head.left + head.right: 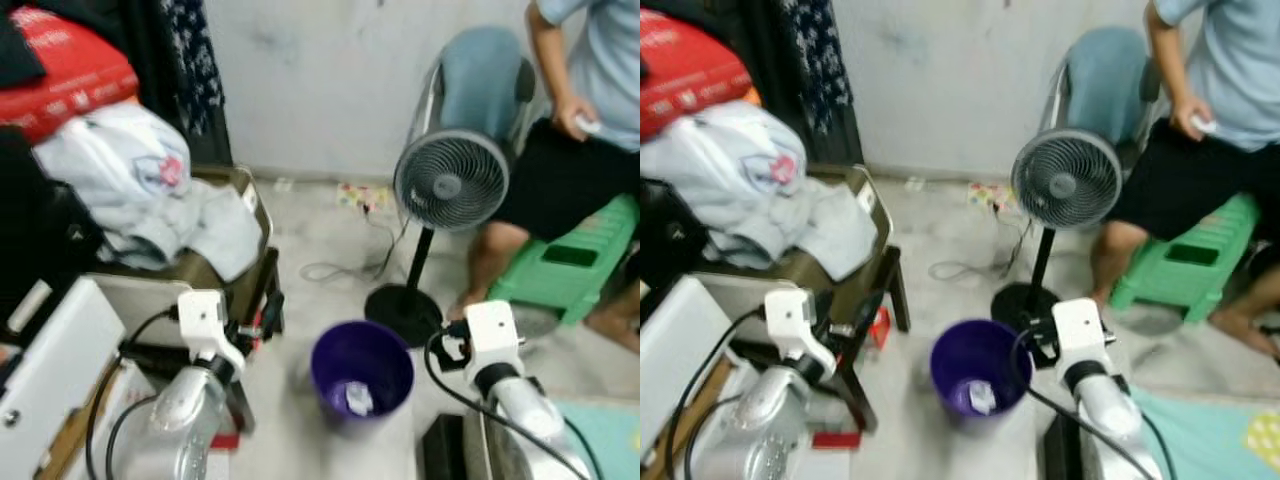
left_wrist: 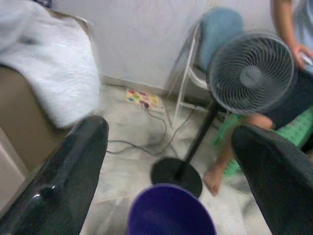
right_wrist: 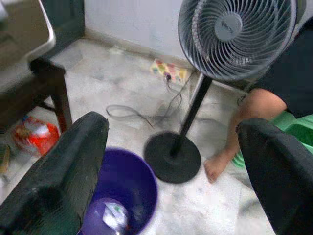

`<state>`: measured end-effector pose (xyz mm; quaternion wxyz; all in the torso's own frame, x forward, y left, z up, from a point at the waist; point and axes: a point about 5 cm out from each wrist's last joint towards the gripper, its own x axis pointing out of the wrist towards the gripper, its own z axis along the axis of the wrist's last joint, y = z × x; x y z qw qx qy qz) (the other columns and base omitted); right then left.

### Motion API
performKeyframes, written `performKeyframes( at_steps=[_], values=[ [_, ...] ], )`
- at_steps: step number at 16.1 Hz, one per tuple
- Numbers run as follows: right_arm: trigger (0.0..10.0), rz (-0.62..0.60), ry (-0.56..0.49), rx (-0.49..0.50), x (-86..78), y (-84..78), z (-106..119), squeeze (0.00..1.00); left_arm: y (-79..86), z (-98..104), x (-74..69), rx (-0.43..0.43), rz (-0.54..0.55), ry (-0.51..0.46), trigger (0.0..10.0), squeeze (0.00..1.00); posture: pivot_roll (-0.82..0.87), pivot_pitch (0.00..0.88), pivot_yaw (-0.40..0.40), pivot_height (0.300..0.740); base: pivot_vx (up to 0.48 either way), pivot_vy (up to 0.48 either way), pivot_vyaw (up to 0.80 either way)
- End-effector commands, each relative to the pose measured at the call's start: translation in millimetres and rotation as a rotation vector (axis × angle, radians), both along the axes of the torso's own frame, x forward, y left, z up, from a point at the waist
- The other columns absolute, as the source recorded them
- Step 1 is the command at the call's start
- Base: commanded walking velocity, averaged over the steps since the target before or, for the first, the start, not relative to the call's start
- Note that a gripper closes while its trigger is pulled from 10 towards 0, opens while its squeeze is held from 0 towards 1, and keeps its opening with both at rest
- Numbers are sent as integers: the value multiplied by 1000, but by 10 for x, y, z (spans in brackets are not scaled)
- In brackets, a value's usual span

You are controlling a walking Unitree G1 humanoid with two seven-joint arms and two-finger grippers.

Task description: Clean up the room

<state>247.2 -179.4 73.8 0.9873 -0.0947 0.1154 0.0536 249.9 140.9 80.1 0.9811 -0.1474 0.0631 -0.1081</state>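
Hovering with both pincers apart and empty over the purple bin [image 1: 361,368]; next move, seemingly, calls for fetching the red wrapper [image 3: 30,136].

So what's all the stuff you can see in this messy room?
Bin: one, purple, on the floor between the two arms, a small scrap inside.
Fan: one, grey, on a black stand behind the bin.
Cable: one, running along the floor to a colourful power strip by the wall.
Table: one, dark, on the robot's left, piled with pale clothes.
Red packet: one, on the floor under the table.
Stool: one, green, on the right, with a person sitting on it.
Chair: one, blue-backed, behind the fan.
Left gripper: black fingers, open, to the left of the bin.
Right gripper: black fingers, open, to the right of the bin.
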Motion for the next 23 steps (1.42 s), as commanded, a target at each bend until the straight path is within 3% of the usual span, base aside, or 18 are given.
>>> performKeyframes(
  at_steps=[1,19,23],
  values=[
    [10000,2,10,6,-2,4,-14,0,60,28,1,37,-9,-15,10000,0,-102,0,14,740,0,0,0],
    [10000,-13,18,24,-9,-15,-25,0,57,17,-13,32,-26,-16,10000,0,-103,0,14,740,0,0,-44],
    [10000,-12,17,25,-2,-17,-24,0,57,17,-8,31,-24,-16,10000,0,-104,0,13,740,0,0,-705]
  ],
)
